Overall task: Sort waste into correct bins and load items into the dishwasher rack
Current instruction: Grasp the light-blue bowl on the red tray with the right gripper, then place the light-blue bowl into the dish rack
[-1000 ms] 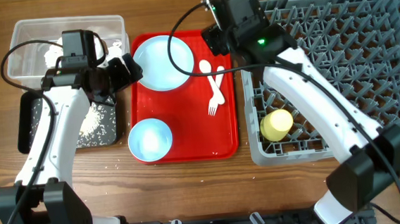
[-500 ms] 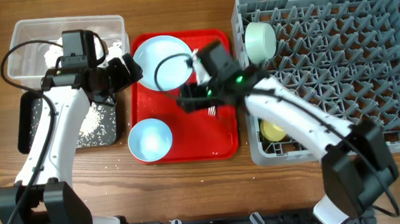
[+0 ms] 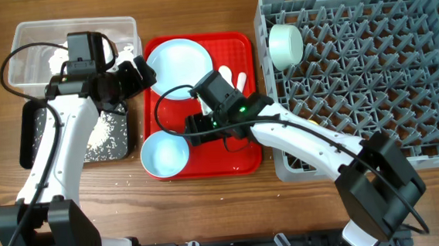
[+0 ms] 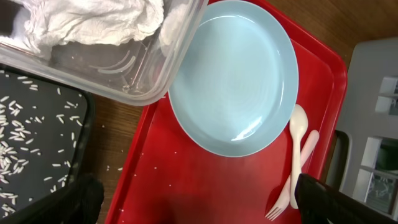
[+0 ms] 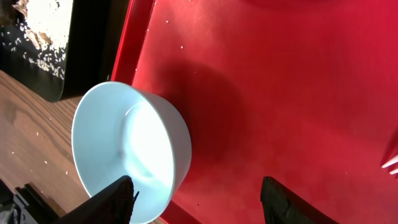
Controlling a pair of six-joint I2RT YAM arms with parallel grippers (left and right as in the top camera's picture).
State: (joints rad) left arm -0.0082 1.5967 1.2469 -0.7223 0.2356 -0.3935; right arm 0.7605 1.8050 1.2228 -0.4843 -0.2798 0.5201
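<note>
The light blue bowl (image 3: 165, 153) stands at the red tray's near left. My right gripper (image 3: 197, 129) is open beside it; in the right wrist view the bowl (image 5: 127, 155) has its rim wall between the open fingers (image 5: 199, 205). My left gripper (image 3: 135, 75) is open and empty over the tray's far-left edge, next to the light blue plate (image 3: 178, 62), which also shows in the left wrist view (image 4: 236, 81). The white spoon (image 4: 298, 134) and fork (image 4: 280, 205) lie right of the plate. The pale green bowl (image 3: 285, 45) sits in the grey dishwasher rack (image 3: 386, 65). The yellow cup is hidden.
The clear tub (image 3: 31, 39) with white napkins (image 4: 93, 18) stands at the far left. The black tray (image 3: 31, 144) with rice scraps (image 3: 104, 135) lies in front of it. The red tray (image 3: 241, 156) sits between the bins and the rack. My right arm crosses the rack's near-left corner.
My right arm has swung from the rack's far-left corner down to the red tray beside the light blue bowl. The pale green bowl now shows in the rack. The left arm has not moved.
</note>
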